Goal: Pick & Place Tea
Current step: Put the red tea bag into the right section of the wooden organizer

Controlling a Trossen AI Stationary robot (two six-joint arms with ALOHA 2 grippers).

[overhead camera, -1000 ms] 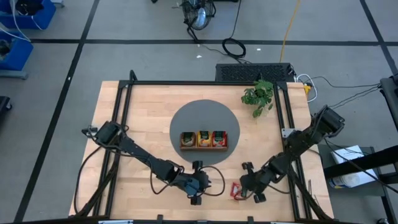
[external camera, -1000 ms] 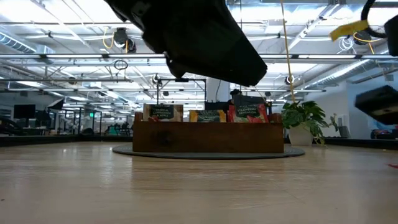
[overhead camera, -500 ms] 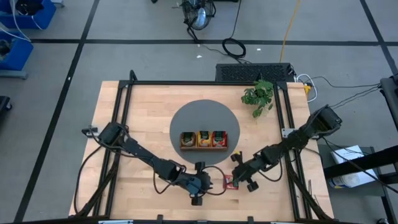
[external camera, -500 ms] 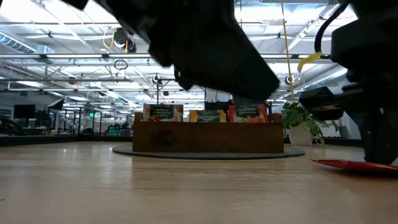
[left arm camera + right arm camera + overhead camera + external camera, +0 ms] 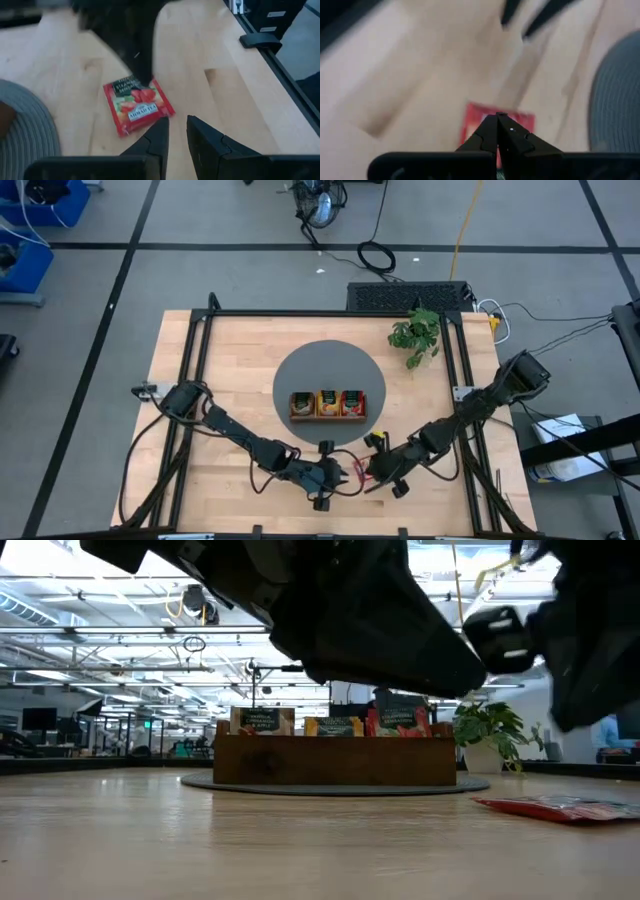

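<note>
A: Left wrist view first — what sits off the left gripper [image 5: 177, 131]?

B: Its fingers stand slightly parted, holding nothing. Just ahead of them a red tea sachet [image 5: 137, 104] lies flat on the bare table [image 5: 200, 50], long axis slanted across the approach.

A: And the right gripper [image 5: 372, 470]?

B: Closed, tips hovering over the sachet's far end. Both arms are close; the wooden tray [image 5: 327, 405] on the grey mat [image 5: 300, 370] is farther off.

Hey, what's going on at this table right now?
Two robot arms meet at the table's near edge over a red tea sachet lying flat on the wood. The right gripper, shut, hangs over the sachet. The left gripper hovers beside it, slightly open. The wooden tray on the grey mat already holds sachets.
</note>
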